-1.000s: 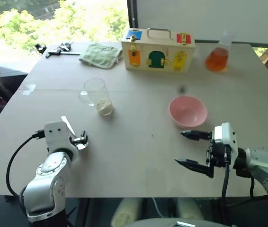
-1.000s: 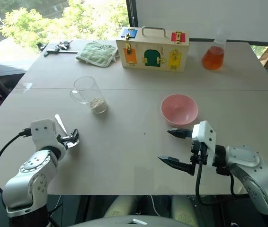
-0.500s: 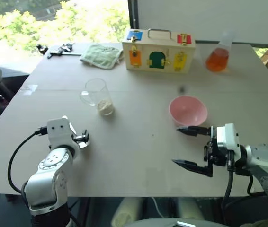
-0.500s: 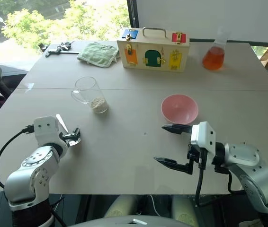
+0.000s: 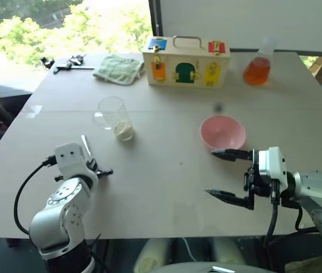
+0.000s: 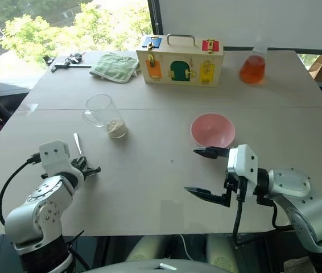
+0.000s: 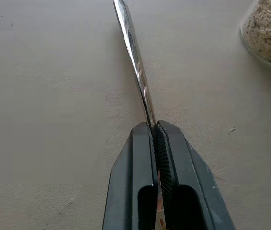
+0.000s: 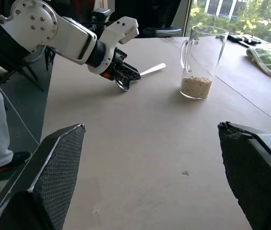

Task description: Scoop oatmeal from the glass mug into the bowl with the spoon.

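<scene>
1. Since a second ago, the left end effector (image 7: pixel 155 143) has closed on the spoon (image 7: pixel 134 57), fingers pinched flat on its handle.
2. Right end effector (image 6: pixel 207 170) hangs wide open and empty just short of the bowl (image 6: pixel 213 129).
3. Glass mug (image 6: pixel 103 115) with oatmeal (image 6: pixel 116 127) stands on the counter (image 6: pixel 166 165) beyond the spoon.
4. Lift the spoon level, check the thin handle doesn't pivot, then approach the mug's mouth from above.
</scene>
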